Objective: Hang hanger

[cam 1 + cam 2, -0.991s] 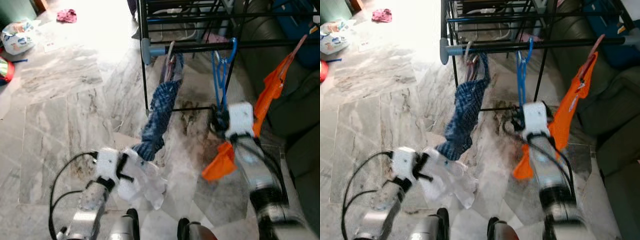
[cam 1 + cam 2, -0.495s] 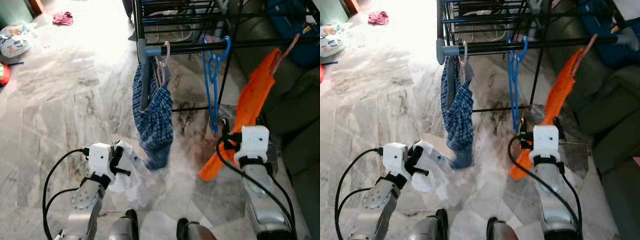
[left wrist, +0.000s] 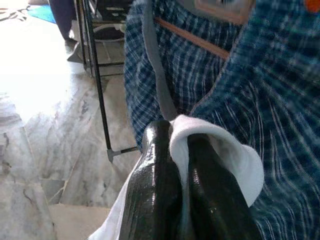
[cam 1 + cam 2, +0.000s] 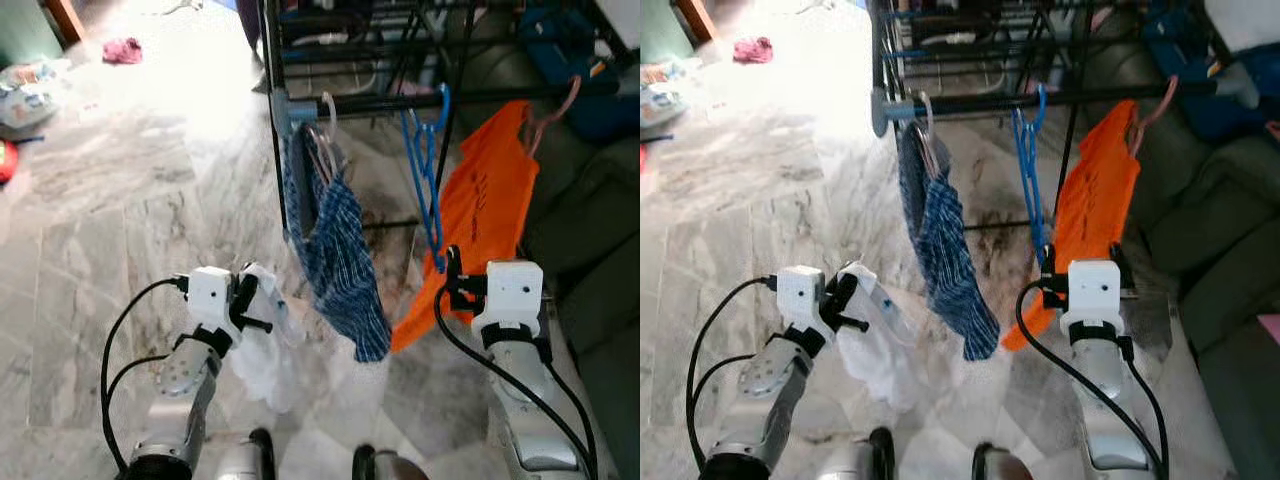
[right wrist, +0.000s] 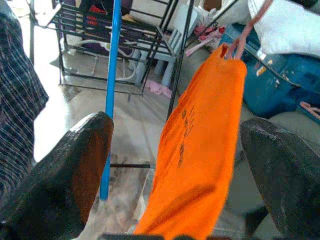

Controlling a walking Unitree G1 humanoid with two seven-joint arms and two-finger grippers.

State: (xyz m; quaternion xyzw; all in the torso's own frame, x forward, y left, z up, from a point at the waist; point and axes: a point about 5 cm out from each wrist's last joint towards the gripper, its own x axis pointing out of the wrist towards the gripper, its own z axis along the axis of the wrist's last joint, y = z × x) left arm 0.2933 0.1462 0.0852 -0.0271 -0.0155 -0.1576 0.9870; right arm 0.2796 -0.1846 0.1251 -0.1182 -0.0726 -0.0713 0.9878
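The blue hanger hangs hooked on the drying rack's rail, between the checked blue garment near the rail's capped end and the orange shirt on its pink hanger further along. So the hanging looks done, judging by the hook over the rail. The right pincer stands below the rail with fingers wide apart, holding nothing. The left pincer, below the rail's capped end, is clamped together on a white cloth, probably kept for hanging next. No container matters here.

Drying rack top cut off by frame edge.
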